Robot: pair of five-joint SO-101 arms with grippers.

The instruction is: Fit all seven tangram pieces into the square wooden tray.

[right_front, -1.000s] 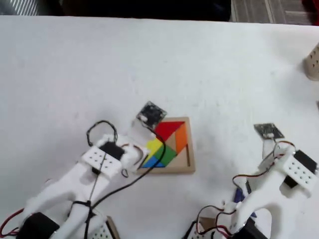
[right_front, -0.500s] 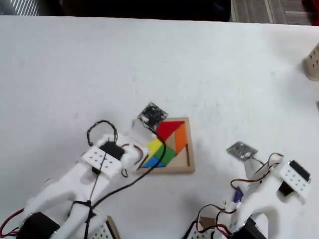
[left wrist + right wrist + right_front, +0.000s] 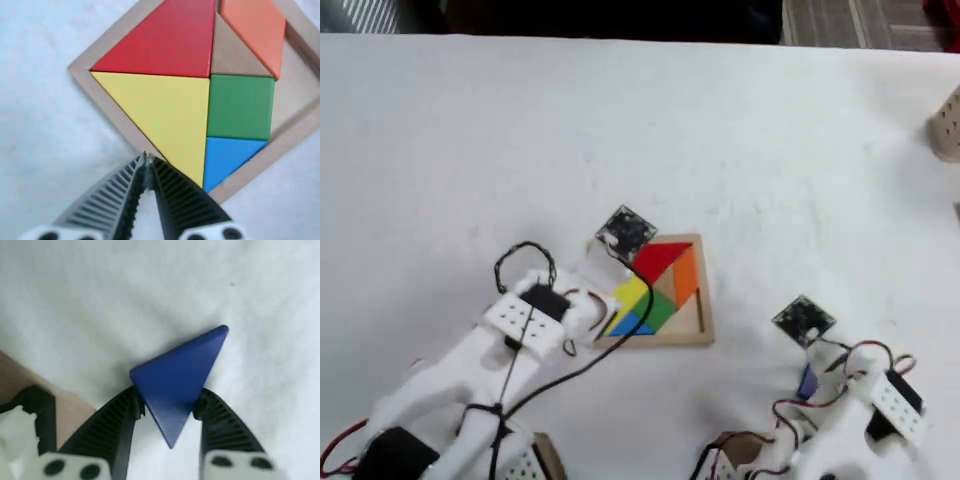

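Observation:
The square wooden tray lies at mid-table, set as a diamond in the left wrist view. In it sit red, orange, yellow, green and light blue pieces. Bare wood shows between them and along one side. My left gripper is shut and empty, its tips at the tray's rim by the yellow piece. A dark blue triangle lies on the white table near the front edge. My right gripper is closing on it, a finger at each side.
A pale perforated block stands at the table's far right edge. Brown wooden blocks sit by the arm bases at the near edge. A black cable loops over the left arm. White tabletop spreads behind the tray.
My right arm has swung in from the right and drawn back toward the near edge, its wrist now over the dark blue triangle. The left arm and the tray have not moved.

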